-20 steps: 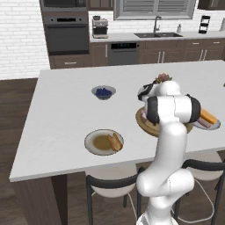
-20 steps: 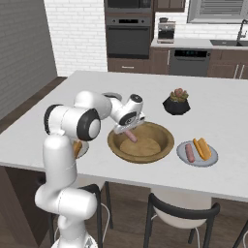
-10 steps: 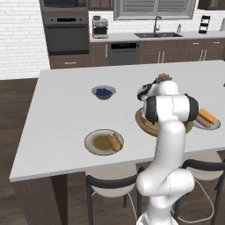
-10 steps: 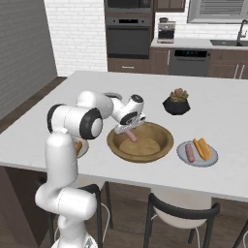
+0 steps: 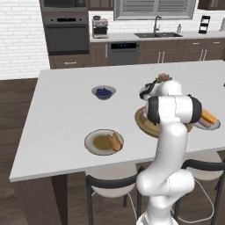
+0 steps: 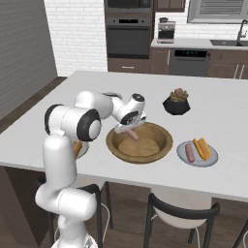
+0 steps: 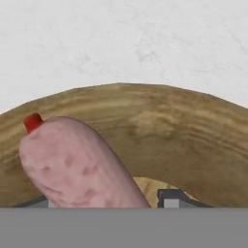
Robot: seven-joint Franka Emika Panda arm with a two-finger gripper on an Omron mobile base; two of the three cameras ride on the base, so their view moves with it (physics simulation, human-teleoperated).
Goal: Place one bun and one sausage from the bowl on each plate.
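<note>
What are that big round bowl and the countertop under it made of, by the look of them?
The wide, shallow, tan-brown round bowl looks like wood with a matte finish: the hand view shows streaky grain bands along its wall. The pale grey-white countertop looks like polished stone, perhaps marble or quartz, judging by faint cloudy veining; being rendered, that stays a guess.

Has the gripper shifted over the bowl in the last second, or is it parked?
No. In the right base view the gripper sits at the same spot over the bowl rim, by the sausage.

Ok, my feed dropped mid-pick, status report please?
Gripper down in wide tan-brown wooden bowl, jaws either side of pink sausage. Grip not confirmed. Nothing in the way.
</note>
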